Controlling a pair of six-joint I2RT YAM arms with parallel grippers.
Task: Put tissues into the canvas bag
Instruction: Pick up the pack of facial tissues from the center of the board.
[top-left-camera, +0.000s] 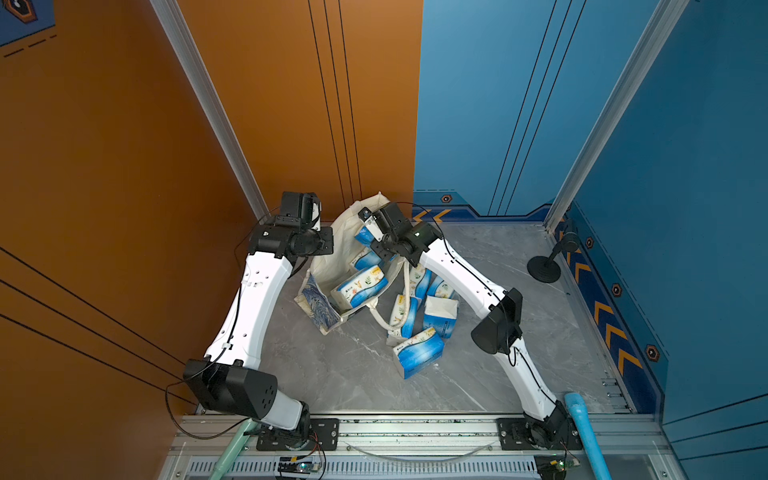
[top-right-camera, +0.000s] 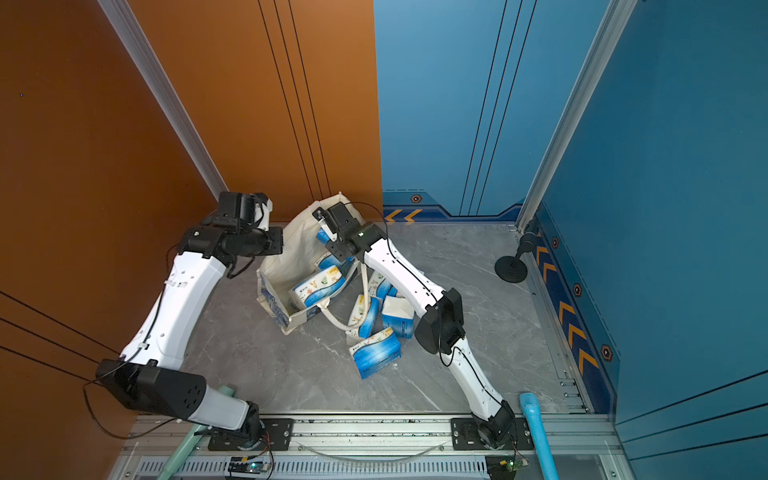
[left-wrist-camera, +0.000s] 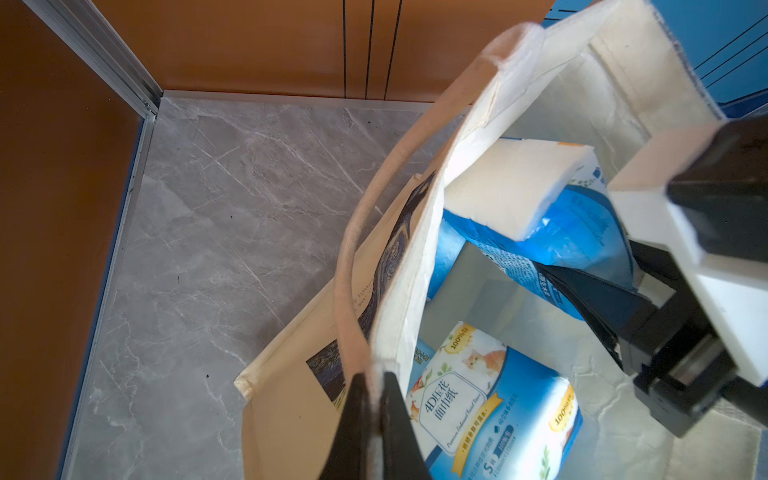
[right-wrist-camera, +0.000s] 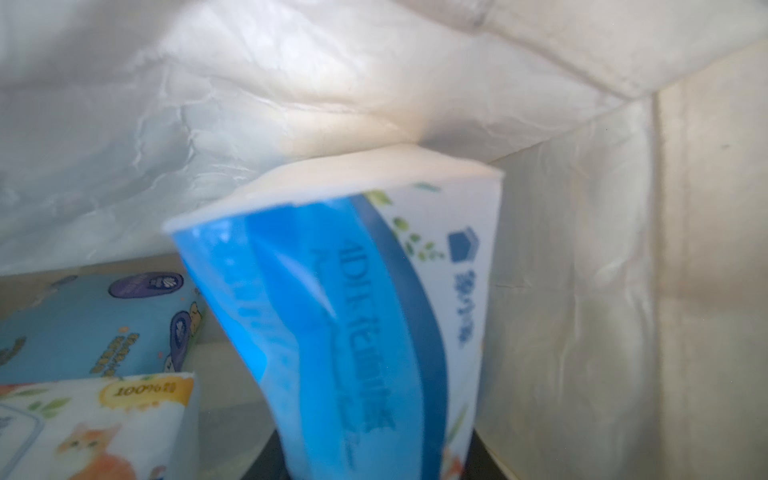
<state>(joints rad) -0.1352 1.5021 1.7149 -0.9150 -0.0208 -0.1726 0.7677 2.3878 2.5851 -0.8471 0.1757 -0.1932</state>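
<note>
Currently | canvas bag (left-wrist-camera: 419, 266) rim is pinched by left gripper (left-wrist-camera: 374, 399) | tissue pack (right-wrist-camera: 353, 316) is between right gripper's opening jaws inside, pressed against lining | loose packs (top-left-camera: 417, 353) are spread at bag's 4 o'clock

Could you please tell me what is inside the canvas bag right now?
Inside the canvas bag at least three tissue packs show, one between the right gripper's opening jaws. The arm covers anything deeper.

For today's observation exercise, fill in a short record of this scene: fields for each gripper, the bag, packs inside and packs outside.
left gripper: shut on the canvas bag rim, holding it open
right gripper: inside the bag, opening around a tissue pack
bag: upright, mouth open
packs inside: at least three, counting the one between the right gripper's jaws
packs outside: a loose pile on the table beside the bag
</note>
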